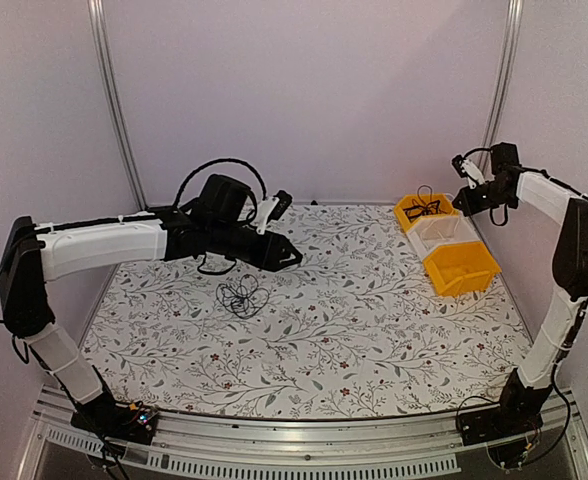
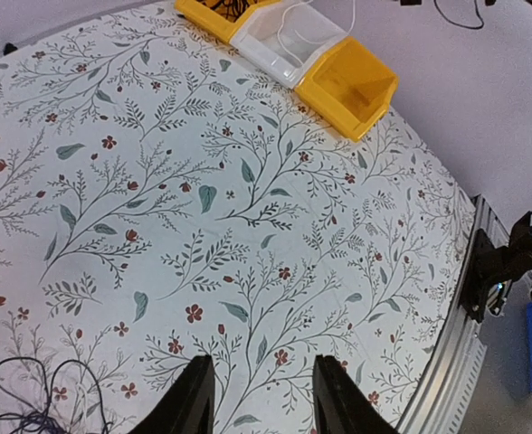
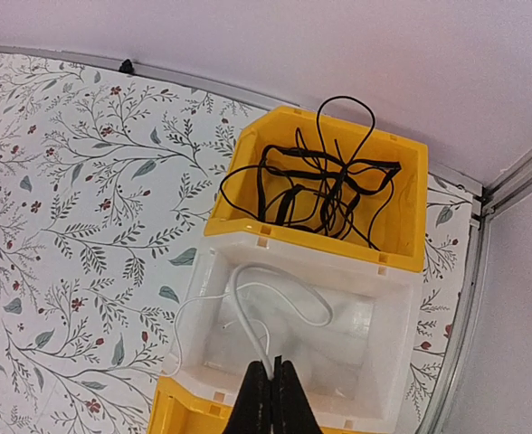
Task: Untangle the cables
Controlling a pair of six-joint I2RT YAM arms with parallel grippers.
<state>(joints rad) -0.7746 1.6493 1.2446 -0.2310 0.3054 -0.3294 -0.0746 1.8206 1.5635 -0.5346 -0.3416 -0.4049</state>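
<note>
Roughly midway along the desk (image 1: 374, 350), a little toward its left edge, the cables (image 1: 242, 297) lie on the floral cloth as one loose black bunch of loops. The left gripper (image 1: 292, 257) hovers to the right of the bunch, toward the near side. Its jaws stand partly apart with nothing between them. In the left wrist view the tangle sits off to the lower left of the fingers (image 2: 189, 402), clear of them.

At the far right corner of the desk three bins stand in a touching row. The yellow bin (image 3: 302, 237) farthest back holds black cords (image 3: 325, 185). Next comes a white bin (image 3: 397, 316) with a white wire (image 3: 239, 303) looped inside, and a second yellow bin (image 1: 461, 268) is nearest. The right gripper (image 3: 273, 371) hangs over the white bin with its jaws pressed together. The white wire's end runs up to the tips, but I cannot tell whether it is pinched.
</note>
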